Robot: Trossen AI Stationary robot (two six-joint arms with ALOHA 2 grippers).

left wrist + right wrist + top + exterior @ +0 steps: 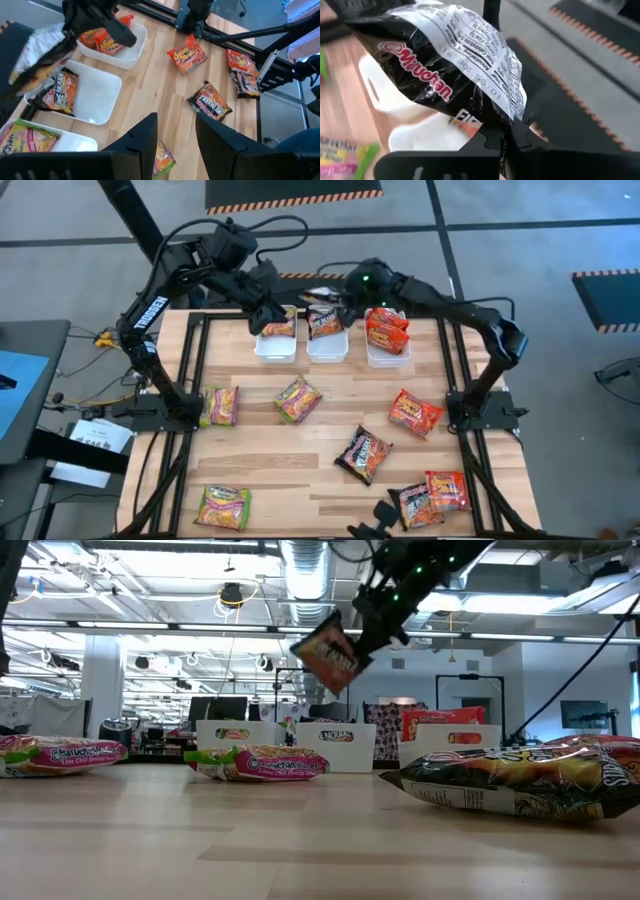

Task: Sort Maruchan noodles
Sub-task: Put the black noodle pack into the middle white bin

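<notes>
The dark packet (445, 70) hangs in the air over the far edge of the surface (330, 465), pinched by one edge in the right end effector (504, 137), whose fingers are closed tight on the crinkled seam. In the low view the dark packet (328, 652) tilts, its long axis slanting down and away from the grip. It sits above the middle bin (327, 345), which already holds one dark packet (59, 92); the release looks to be a short drop straight down, so what matters is that the packet hangs below the fingers and the bin lies directly under it.

The left bin (276, 345) holds a green-yellow packet, the right bin (388, 355) red-orange ones. The left end effector (175, 137) hovers just beside the left bin with its fingers parted and nothing between them.

On the surface, green packets (297, 399) lie left and centre, red ones (415, 413) to the right, and another dark one (364, 453) near the middle. That one is probably closer to the right arm
</notes>
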